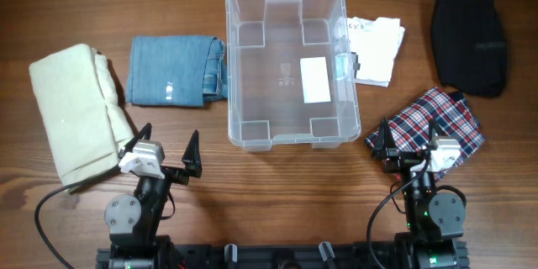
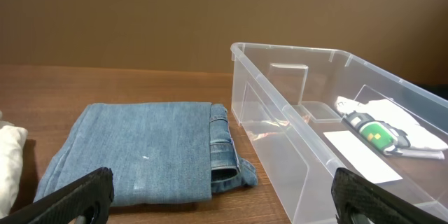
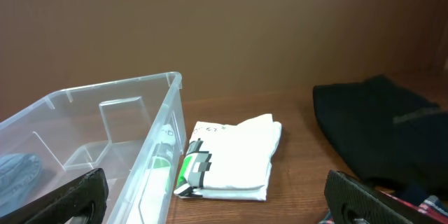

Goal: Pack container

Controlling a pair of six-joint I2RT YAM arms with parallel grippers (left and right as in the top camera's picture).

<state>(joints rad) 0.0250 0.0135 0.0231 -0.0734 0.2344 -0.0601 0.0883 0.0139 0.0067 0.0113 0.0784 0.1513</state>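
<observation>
We see a brown wood-grain table (image 1: 277, 185) in front of a plain brown wall (image 2: 140, 14). The container (image 1: 273, 84), clear rigid plastic with rounded corners and a white label on its base, sits mid-table. To its left lie folded blue denim (image 1: 172, 70) and a soft cream cloth (image 1: 74, 109). To its right lie a white shirt (image 1: 376, 46), a black garment (image 1: 468, 44) and plaid fabric (image 1: 429, 122). The left gripper (image 1: 168, 139) and right gripper (image 1: 409, 133) both stand spread wide, holding nothing.

Cream cloth (image 1: 74, 109), jeans (image 1: 172, 70), white shirt (image 1: 376, 49), black garment (image 1: 468, 44) and plaid cloth (image 1: 437, 111) lie folded.
</observation>
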